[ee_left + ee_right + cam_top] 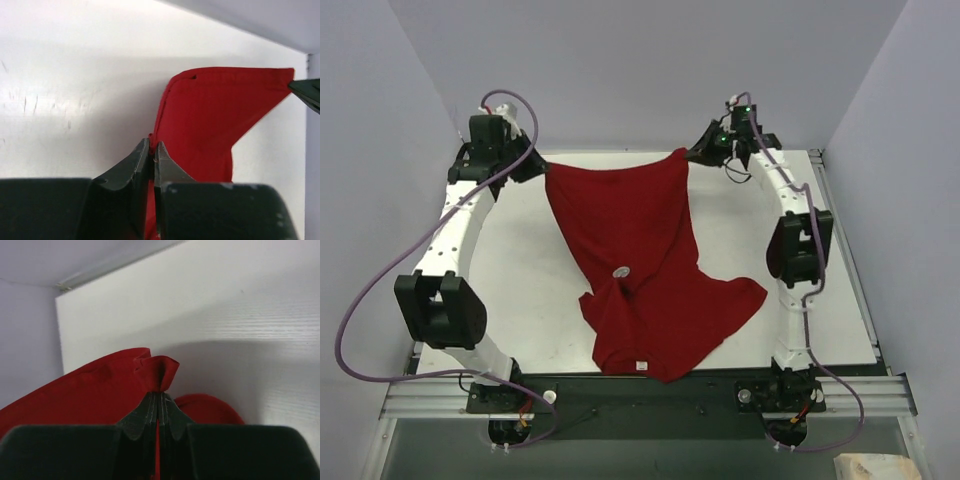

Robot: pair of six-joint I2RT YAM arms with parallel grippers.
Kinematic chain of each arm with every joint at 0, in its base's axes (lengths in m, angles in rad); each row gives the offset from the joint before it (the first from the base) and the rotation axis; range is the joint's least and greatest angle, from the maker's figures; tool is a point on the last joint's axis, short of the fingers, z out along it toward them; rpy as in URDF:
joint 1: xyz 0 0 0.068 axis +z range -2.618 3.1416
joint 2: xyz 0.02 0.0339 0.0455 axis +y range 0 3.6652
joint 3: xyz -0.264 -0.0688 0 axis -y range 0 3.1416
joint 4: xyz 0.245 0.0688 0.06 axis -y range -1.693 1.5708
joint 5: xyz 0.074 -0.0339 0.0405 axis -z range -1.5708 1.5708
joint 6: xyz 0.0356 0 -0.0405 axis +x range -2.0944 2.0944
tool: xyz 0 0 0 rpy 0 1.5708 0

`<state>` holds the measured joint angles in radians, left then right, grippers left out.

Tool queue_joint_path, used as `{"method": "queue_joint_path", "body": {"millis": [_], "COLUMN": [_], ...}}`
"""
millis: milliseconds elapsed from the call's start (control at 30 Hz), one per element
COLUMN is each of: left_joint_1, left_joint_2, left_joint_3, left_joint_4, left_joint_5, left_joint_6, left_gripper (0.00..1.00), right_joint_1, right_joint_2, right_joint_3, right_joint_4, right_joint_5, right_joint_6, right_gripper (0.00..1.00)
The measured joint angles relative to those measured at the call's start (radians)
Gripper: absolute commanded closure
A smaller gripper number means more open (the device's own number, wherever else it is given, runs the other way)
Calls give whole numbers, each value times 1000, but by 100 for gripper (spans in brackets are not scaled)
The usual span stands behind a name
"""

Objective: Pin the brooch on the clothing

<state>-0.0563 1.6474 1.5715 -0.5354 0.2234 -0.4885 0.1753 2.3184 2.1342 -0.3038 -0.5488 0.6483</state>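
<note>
The deep-red T-shirt (640, 270) lies spread on the white table, its hem at the far side and its collar with a small white label (641, 366) near the front. The brooch (620, 271), a tiny round badge, sits on the shirt's middle. My left gripper (538, 165) is shut on the far-left hem corner; in the left wrist view the red cloth (210, 120) runs from between its fingers (152, 150). My right gripper (692, 153) is shut on the far-right hem corner, and a bunched fold (159, 371) sticks out above its fingertips (160, 399).
The white table (520, 290) has grey walls close behind and at both sides. Its far edge lies just behind both grippers. A metal rail (650, 395) runs along the front edge by the arm bases. The right arm's tip (307, 92) shows at the left wrist view's right edge.
</note>
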Motion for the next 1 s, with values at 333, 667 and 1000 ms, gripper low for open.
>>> {"method": "queue_joint_path", "body": {"millis": [333,667,1000], "left_joint_1": [-2,-2,-2], "left_joint_2": [-155,-322,-533], "left_joint_3": [259,500,485], "left_joint_4": [-60,-74,-72], "left_joint_5": [66,176,220], "left_joint_6": [54,80,79], "left_gripper": [100,100,100], "right_joint_1": [-29,-53,-54], "right_joint_2": [-612,-1089,-1401], "right_joint_3": [-157,-382,-410], "right_joint_4": [76,95,83], "right_joint_5": [37,103,170], "right_joint_6": [-29,-78,-135], "right_gripper": [100,100,100]}}
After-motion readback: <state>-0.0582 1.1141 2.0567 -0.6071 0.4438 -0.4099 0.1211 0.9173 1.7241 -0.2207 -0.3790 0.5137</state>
